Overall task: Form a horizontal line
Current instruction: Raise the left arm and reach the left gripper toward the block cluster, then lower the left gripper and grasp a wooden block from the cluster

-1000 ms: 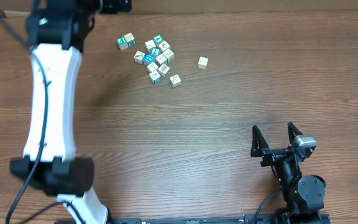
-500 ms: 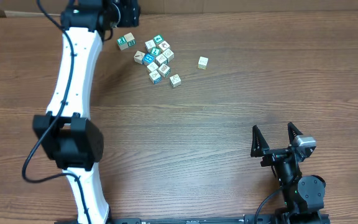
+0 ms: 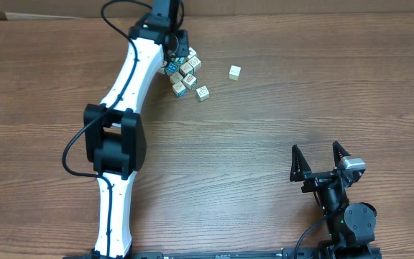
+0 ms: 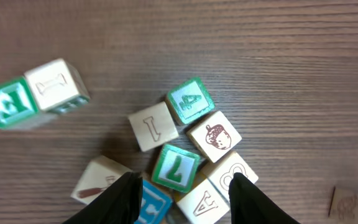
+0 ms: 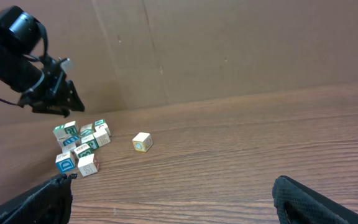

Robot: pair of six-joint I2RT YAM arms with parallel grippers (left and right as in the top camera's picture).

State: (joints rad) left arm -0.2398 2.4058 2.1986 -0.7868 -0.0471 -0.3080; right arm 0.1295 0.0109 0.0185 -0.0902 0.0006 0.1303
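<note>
Several small wooden alphabet cubes lie in a loose cluster point(image 3: 186, 72) at the far middle of the table; a horizontal line shows at the table's far edge in the overhead view. My left gripper point(image 3: 176, 48) hangs over the cluster's left part, jaws partly open. In the left wrist view the left gripper point(image 4: 185, 186) straddles a green "7" cube point(image 4: 176, 167), a blue cube point(image 4: 156, 205) and an "A" cube point(image 4: 204, 202); whether a finger touches one is unclear. A pair of cubes point(image 4: 33, 93) lies apart on the left. My right gripper point(image 3: 320, 157) stands open and empty at the near right.
One cube point(image 3: 234, 72) lies alone to the right of the cluster, also seen from the right wrist as a lone cube point(image 5: 142, 142). Another cube point(image 3: 202, 93) sits at the cluster's near edge. A cardboard wall point(image 5: 229, 50) backs the table.
My left arm has swung from the table's left side to the right, over the cube cluster, and its jaws have narrowed. The right arm has not moved.
</note>
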